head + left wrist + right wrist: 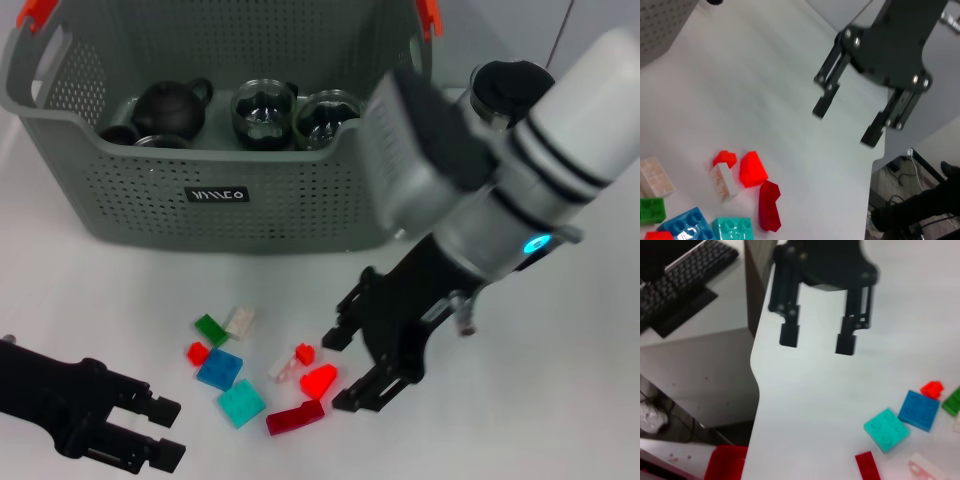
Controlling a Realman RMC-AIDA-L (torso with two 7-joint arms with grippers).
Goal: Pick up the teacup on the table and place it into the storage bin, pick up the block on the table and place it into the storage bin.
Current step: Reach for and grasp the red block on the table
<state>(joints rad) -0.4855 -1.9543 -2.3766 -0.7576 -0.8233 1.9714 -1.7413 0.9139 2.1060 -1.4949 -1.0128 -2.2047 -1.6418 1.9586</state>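
The grey-green perforated storage bin [150, 200] stands at the back. Inside it are a black teapot [170, 105] and two glass teacups [265, 112] [325, 115]. Several small blocks lie in front of it, among them a bright red block [318, 380] [752, 170], a dark red one [295, 417] [769, 205], a teal one [241, 403] [886, 427] and a blue one [219, 369] [919, 410]. My right gripper [340, 371] [847, 122] hovers open just right of the bright red block, holding nothing. At the near left my left gripper [165, 430] [817, 340] hovers open and empty.
A round dark-lidded vessel [510, 85] stands behind my right arm, to the right of the bin. Green [211, 329], white [240, 321] and small red [197, 352] blocks lie left of the cluster. The table's near edge [754, 370] drops off beside the left gripper.
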